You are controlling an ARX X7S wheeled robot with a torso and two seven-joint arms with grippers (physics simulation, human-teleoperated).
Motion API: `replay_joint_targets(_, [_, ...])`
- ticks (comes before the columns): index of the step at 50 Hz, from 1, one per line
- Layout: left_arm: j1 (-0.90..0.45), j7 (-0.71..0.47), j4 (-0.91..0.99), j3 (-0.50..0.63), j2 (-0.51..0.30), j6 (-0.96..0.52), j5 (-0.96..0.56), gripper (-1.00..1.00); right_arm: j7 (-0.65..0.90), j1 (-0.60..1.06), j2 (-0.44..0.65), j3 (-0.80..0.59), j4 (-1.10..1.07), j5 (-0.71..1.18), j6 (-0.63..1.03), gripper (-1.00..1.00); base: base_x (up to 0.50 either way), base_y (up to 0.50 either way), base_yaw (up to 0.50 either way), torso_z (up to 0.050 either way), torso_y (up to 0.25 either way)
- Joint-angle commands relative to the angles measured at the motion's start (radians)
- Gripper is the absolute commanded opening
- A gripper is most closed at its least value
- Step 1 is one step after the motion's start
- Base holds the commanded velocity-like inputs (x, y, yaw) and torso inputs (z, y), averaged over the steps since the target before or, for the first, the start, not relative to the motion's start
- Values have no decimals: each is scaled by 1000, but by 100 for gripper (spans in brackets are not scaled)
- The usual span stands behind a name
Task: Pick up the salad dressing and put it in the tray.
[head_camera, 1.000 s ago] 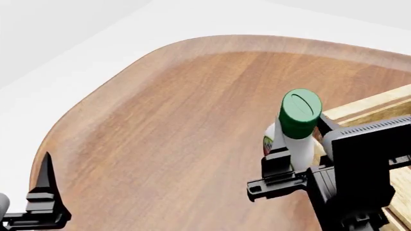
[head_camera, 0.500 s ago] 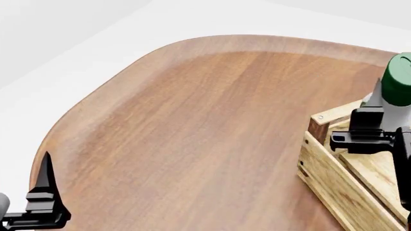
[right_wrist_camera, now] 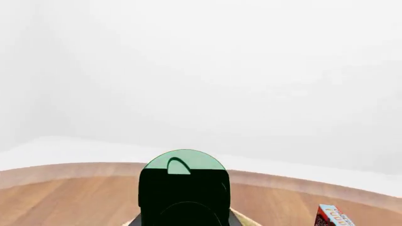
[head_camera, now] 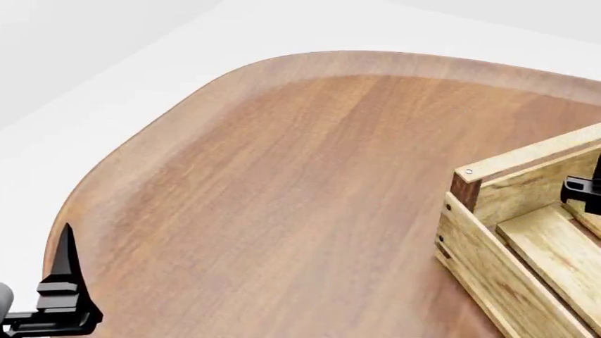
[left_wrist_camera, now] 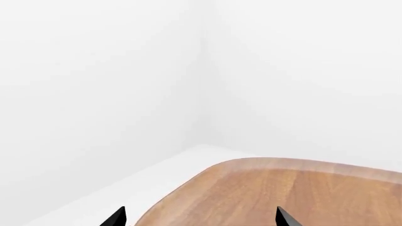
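The salad dressing [right_wrist_camera: 184, 165] shows in the right wrist view as a round green cap over a dark body, right in front of the camera. It is out of the head view. My right gripper [head_camera: 586, 191] shows only as a black part at the right edge of the head view, above the tray's inside, and it is shut on the bottle. The tray [head_camera: 488, 260] is a light wooden slatted crate with a brown corner post at the table's right. My left gripper [left_wrist_camera: 199, 220] is open and empty, low at the table's near left; one finger [head_camera: 64, 271] shows in the head view.
The round-cornered wooden table [head_camera: 281, 176] stands against white walls. A small red and blue box [right_wrist_camera: 332, 216] lies on the table beyond the tray in the right wrist view.
My right gripper has carried the bottle to the right, from beside the tray's corner to over the tray, almost out of the head view. The left arm has not moved.
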Motion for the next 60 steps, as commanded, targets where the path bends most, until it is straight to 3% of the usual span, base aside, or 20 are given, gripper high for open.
replay_joint_targets(1, [0,-3,-2,2,-3,3,-1,100,27,43,-2,14,159,-73,-59,-100,0,0,0,0,0])
replay_joint_targets(11, [2,-6,1,5,-6,4,-2,100,36,50,-3,20,317,-112,-137,-100,0,0,0,0,0])
replay_joint_targets(37, [-11,-13,-1,23,-14,2,10,100,-2,138,-63,-5,1011,-218,-682,-100,0,0,0,0,1])
replay_joint_targets(56, [-8,-16,-11,32,-17,13,15,100,-41,258,-81,-14,1467,-244,-950,-100,0,0,0,1,1])
replay_joint_targets(60, [-7,-17,-15,33,-18,15,16,100,-40,250,-84,-4,1481,-246,-966,-100,0,0,0,0,0])
